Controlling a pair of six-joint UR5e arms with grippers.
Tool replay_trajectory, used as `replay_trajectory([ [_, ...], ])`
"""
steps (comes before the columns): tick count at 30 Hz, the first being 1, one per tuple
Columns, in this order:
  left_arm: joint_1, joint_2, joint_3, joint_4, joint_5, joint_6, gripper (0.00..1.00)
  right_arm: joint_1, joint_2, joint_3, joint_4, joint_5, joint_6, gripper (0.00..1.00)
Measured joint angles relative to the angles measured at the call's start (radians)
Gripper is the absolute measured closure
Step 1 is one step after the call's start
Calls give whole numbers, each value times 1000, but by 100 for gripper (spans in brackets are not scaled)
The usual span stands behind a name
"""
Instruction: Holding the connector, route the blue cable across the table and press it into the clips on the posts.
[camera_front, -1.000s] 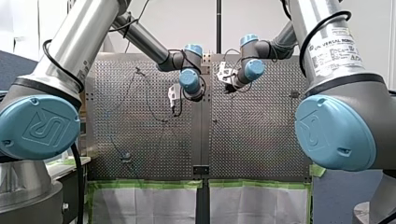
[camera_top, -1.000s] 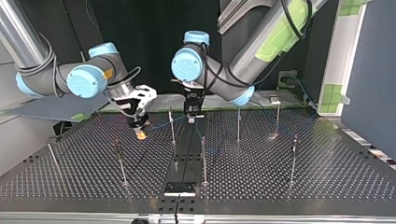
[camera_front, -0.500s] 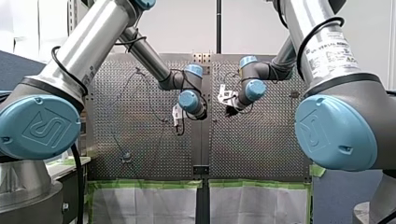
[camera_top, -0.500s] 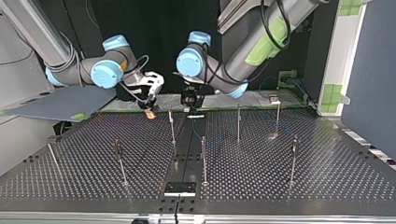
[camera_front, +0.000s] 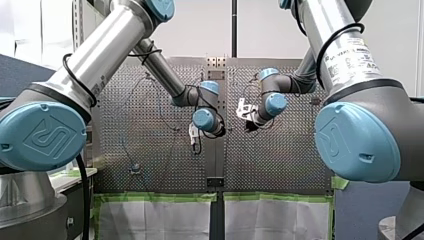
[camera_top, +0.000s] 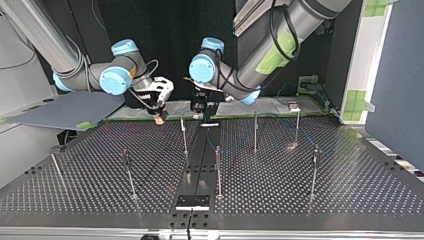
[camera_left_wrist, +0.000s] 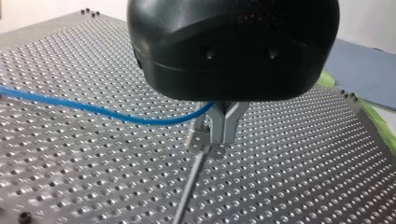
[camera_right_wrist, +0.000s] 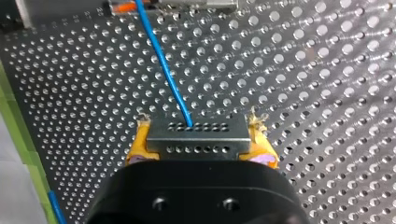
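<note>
Connector (camera_right_wrist: 196, 137) retention comes first. My right end effector (camera_right_wrist: 200, 145) is closed on the connector, with its yellow pads (camera_right_wrist: 137, 149) against the two short ends. This hold must not slacken while the blue cable (camera_right_wrist: 163, 65), which leaves the connector ahead of the pads, is led on.

In the top view both end effectors stand at the upper centre of the frame, close together above the surface (camera_top: 300, 200).

My left end effector (camera_left_wrist: 219, 133) is closed. The cable runs up to its metal fingers (camera_left_wrist: 231, 119) and appears pinched there, just above the clip (camera_left_wrist: 201, 140) on a post (camera_left_wrist: 189, 186).

Recommended: lower the cable squarely into the clip under mild tension between the arms.

Materials:
- The connector is a flat metal block with two rows of small holes.
- The cable is thin, smooth and limp.
- The post is a slim steel rod.
- The surface is hard perforated metal.
</note>
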Motion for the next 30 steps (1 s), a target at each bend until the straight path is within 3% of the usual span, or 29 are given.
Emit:
replay_trajectory([
  [11,16,-21,20,15,24,-11,100,-17,20,0,-21,0,5,100],
  [19,29,-85,95,-7,28,-13,100,-30,26,-1,-30,-2,7,100],
  [30,78,-92,176,-38,52,-13,100,-64,29,-18,-38,-3,13,100],
])
